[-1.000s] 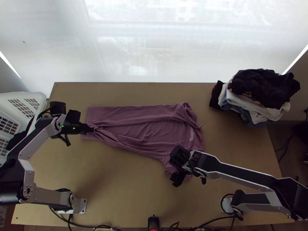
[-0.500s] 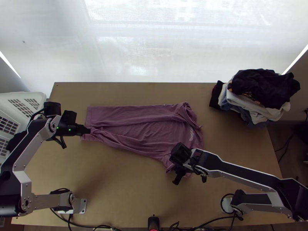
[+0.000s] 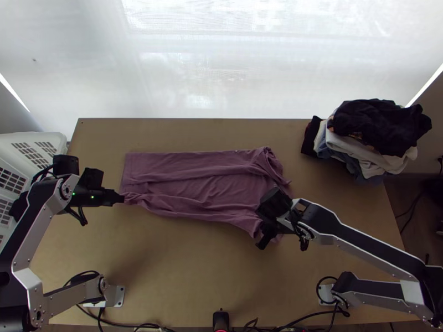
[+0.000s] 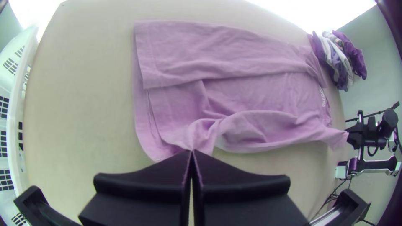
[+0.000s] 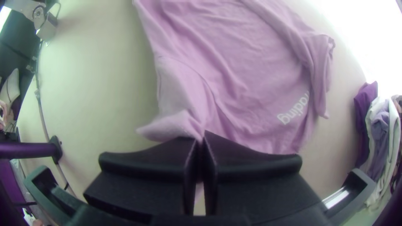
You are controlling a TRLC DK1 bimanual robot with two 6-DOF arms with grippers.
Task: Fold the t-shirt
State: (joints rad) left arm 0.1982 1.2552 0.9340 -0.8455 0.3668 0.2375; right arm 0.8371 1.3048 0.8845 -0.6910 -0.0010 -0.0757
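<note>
Mauve t-shirt [image 3: 207, 191] lies on table [image 3: 183, 276], toward its middle; far long side folded inward, near side wrinkled, white lettering near collar end. Left gripper [image 3: 123, 199] low at hem end, jaws closed upon bunched near hem. Right gripper [image 3: 267, 235] at near sleeve, tilted, jaws pinching sleeve cloth. Wide strip of wood between shirt and near edge, narrower one at far edge. Clothes pile [image 3: 376, 133] stands at far right corner, apart from shirt.

A creased mauve t-shirt [image 3: 216, 191] lies partly folded on the table [image 3: 177, 271].
</note>
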